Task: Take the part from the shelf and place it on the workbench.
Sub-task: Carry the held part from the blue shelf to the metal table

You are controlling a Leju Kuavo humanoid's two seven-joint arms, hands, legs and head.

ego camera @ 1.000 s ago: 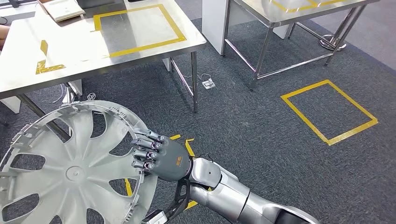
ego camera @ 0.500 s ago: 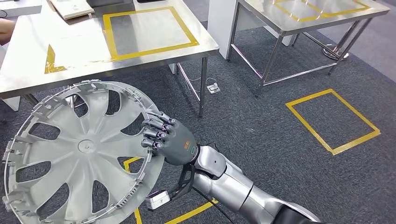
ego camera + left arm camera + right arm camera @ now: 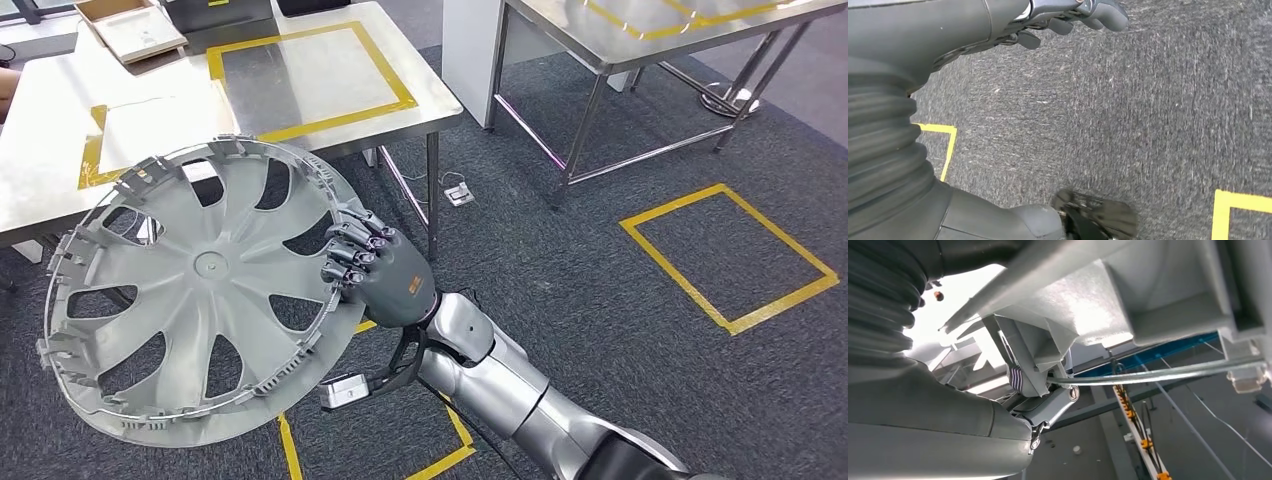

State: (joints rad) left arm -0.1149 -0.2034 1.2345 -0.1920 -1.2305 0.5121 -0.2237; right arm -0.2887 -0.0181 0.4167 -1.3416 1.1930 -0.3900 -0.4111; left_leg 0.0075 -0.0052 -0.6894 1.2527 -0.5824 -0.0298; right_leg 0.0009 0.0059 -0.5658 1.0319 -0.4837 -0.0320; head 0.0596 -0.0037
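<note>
Up in the air, the big grey wheel cover (image 3: pixel 200 290) tilts beside the steel workbench (image 3: pixel 60 110), above the dark carpet (image 3: pixel 600 260). Right hand (image 3: pixel 375 265) grips its rim. Left hand (image 3: pixel 1068 15) hangs with fingers loosely curled, holding nothing.

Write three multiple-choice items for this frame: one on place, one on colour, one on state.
1. Where is the wheel cover?
A. lying on the table
B. held up in the air
C. on the floor

2. What colour is the tape square on the table?
A. yellow
B. red
C. blue

3. What is the right hand doing?
A. hanging free
B. gripping the cover's rim
C. pressing on the table

Answers: 1 B, it hangs above the carpet; 2 A, the tape is yellow; 3 B, the fingers curl over the rim.
</note>
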